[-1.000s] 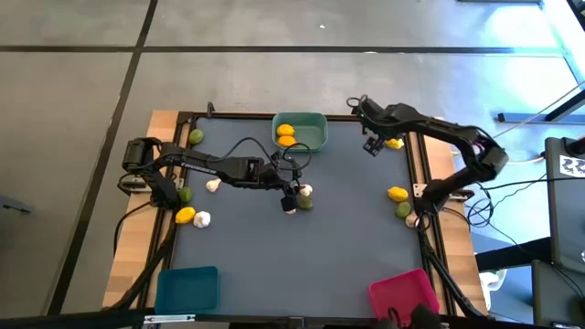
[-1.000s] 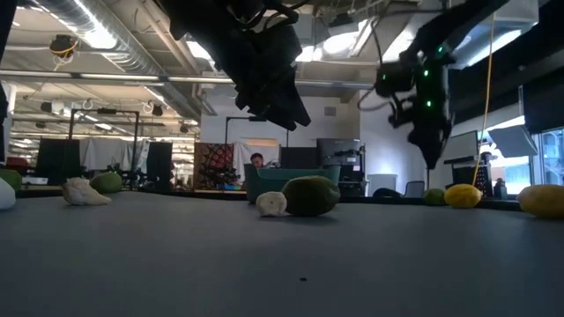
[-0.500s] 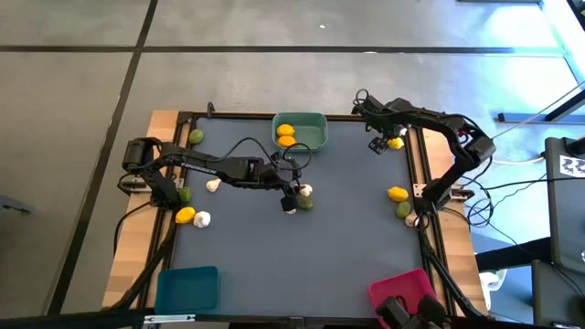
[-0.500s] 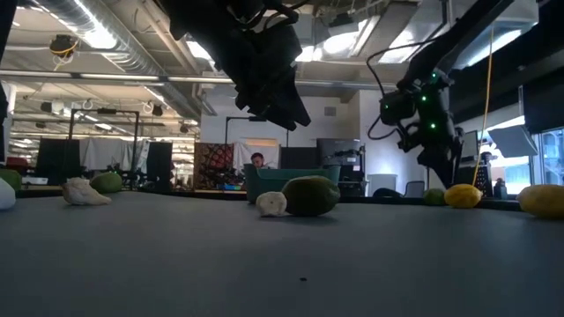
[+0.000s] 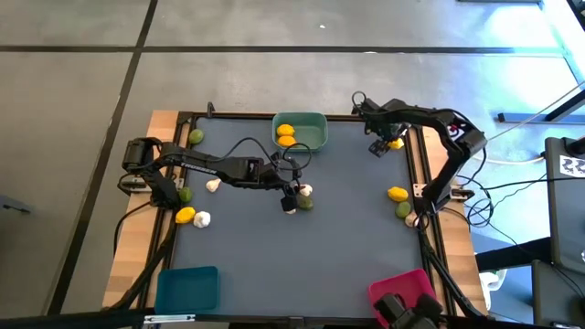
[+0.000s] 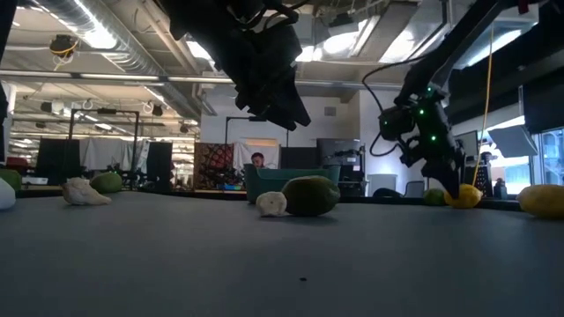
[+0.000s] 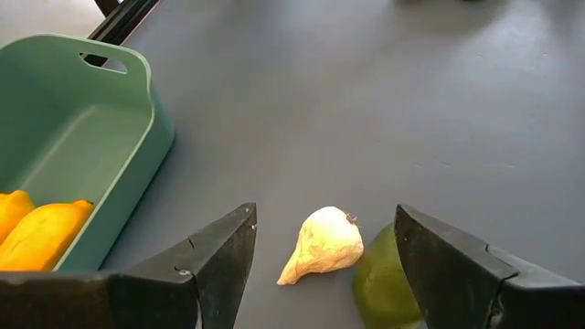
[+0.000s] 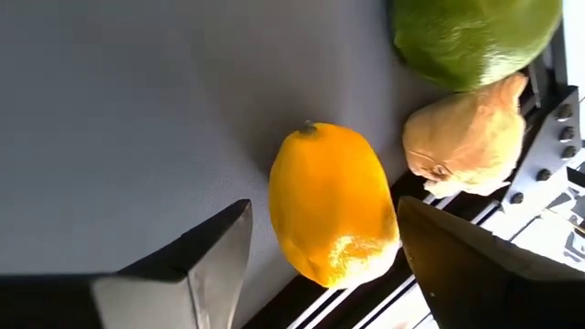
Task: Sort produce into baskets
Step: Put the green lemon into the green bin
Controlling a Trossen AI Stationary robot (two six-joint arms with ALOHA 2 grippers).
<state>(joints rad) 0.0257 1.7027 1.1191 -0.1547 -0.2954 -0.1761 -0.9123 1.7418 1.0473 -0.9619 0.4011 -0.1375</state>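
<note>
Spread wide, the right gripper (image 8: pixel 320 265) is held low over a lemon (image 8: pixel 334 206) at the far right corner of the surface (image 5: pixel 347 238), beside a lime (image 8: pixel 471 37) and a garlic bulb (image 8: pixel 466 142) by the frame rail. The left gripper (image 7: pixel 320 274), also open, is poised at mid-surface over another garlic bulb (image 7: pixel 324 245) touching a second lime (image 7: pixel 388 283), near the teal basket (image 7: pixel 128 174). With the rail so close, the lemon could be nudged against it or rolled aside if the fingers are closed off-centre.
</note>
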